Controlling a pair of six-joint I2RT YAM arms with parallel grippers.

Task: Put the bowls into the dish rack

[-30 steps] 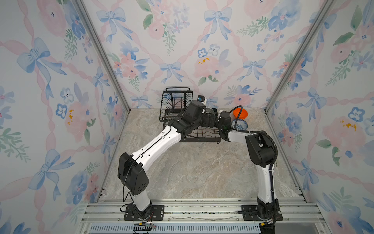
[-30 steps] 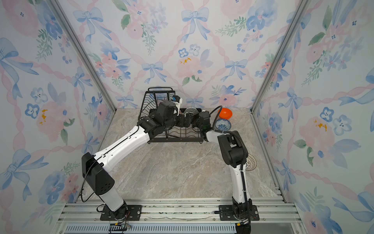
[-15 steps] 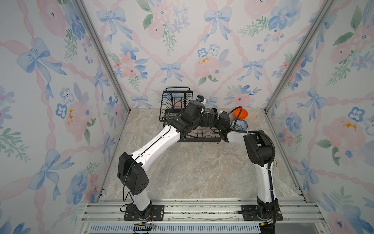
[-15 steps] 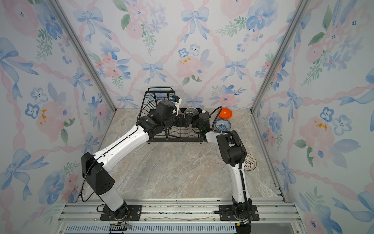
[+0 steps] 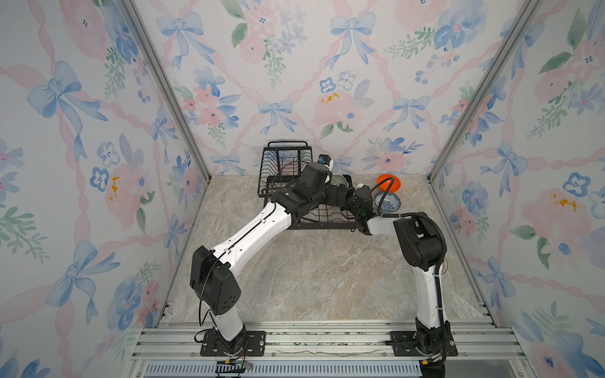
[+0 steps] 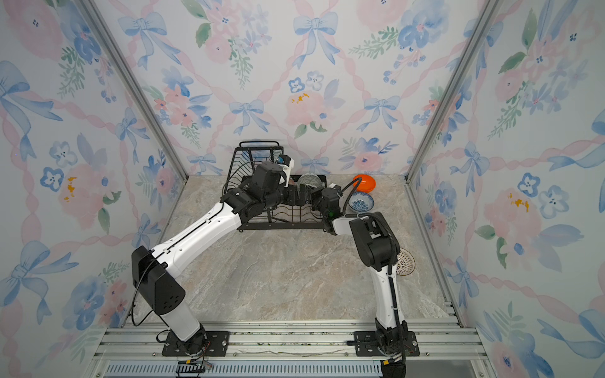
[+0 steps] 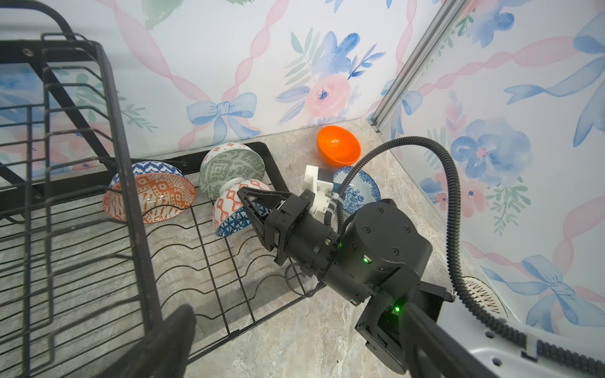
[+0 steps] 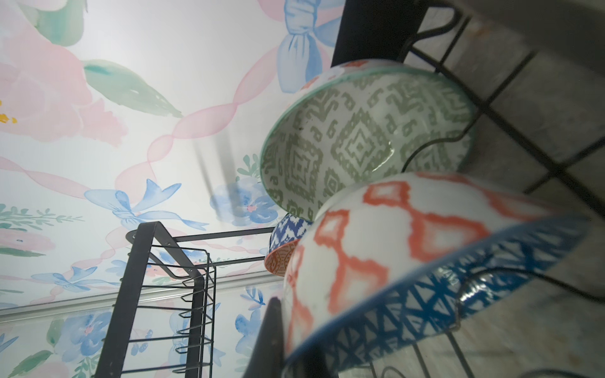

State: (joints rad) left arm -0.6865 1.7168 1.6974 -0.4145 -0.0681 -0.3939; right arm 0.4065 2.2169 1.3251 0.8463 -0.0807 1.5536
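The right hand is clamped on the rim of the lattice bowl, which sits tilted on the wavy wires of the dish rack; the pinch is thin, so the bowl may slip, or roll on release; just beyond it the grey-green bowl could get knocked; the left hand, wide open and empty, crowds close; behind the wrist, the blue floral bowl and orange bowl wait on the table.
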